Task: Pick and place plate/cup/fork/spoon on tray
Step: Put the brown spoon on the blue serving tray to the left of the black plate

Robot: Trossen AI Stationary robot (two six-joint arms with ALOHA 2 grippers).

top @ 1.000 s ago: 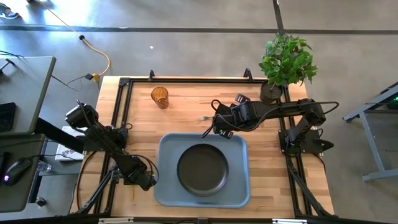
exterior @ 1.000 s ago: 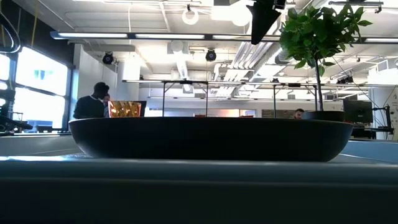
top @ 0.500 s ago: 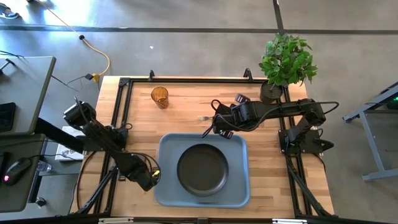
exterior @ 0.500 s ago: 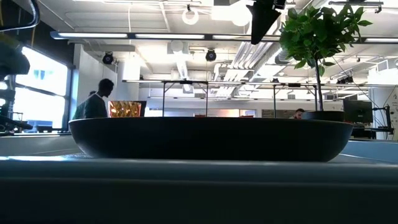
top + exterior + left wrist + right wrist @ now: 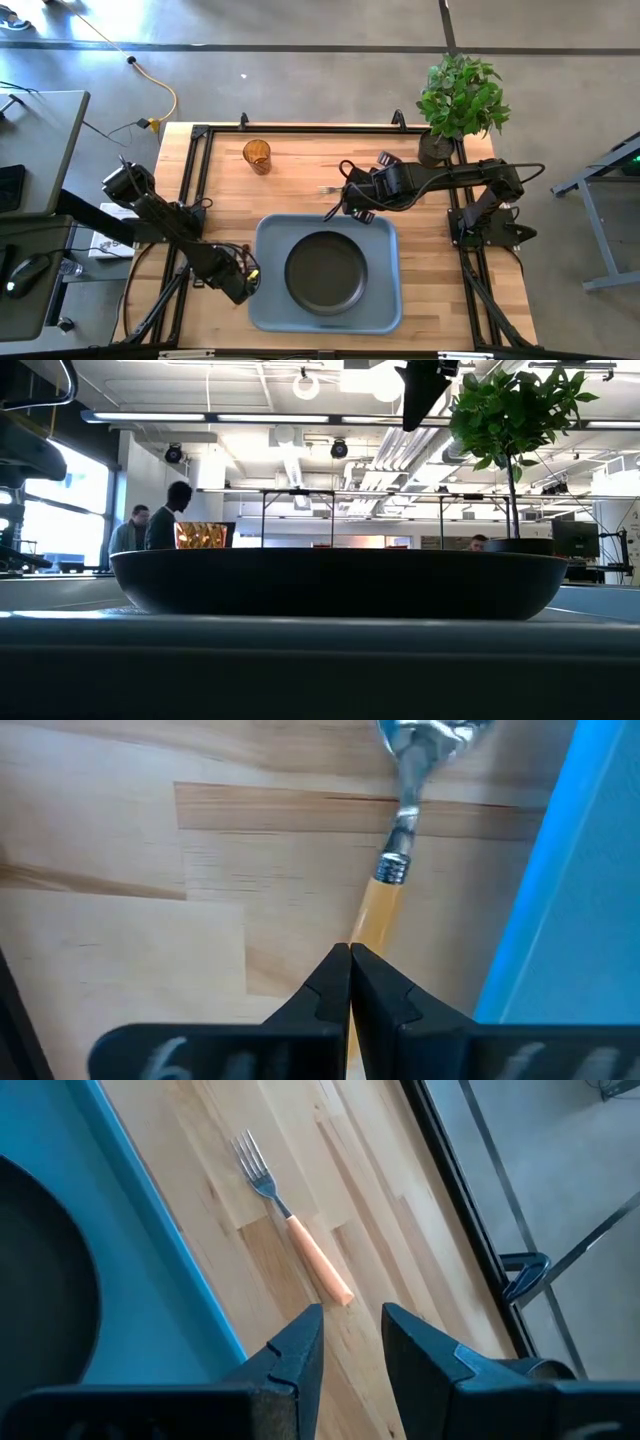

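Observation:
The black plate (image 5: 326,272) lies in the blue-grey tray (image 5: 268,232) and fills the low view (image 5: 340,582). The amber cup (image 5: 257,155) stands at the table's far left. The fork (image 5: 290,1230) lies on the wood just beyond the tray's far rim, tines toward the left. My right gripper (image 5: 350,207) hovers beside it, open and empty (image 5: 350,1335). My left gripper (image 5: 243,283) is at the tray's left rim, shut and empty just over the spoon (image 5: 395,850), whose silver bowl (image 5: 430,735) points ahead of the fingers. My left gripper hovers over the spoon's orange wooden handle (image 5: 372,925) with its two shut fingertips, well back from the metal neck. The spoon runs on ahead of the fingers over the wood, alongside the tray's rim (image 5: 560,880). Whether it is lifted clear, I cannot tell.
A potted plant (image 5: 458,100) stands at the table's far right corner. A black frame (image 5: 300,128) borders the table. Bare wood lies between the cup and the tray. People stand in the room behind (image 5: 165,520).
My left gripper has gone a little toward the tray's left rim and the far edge, staying shut. My right arm has kept still. A person has walked across the room behind the table.

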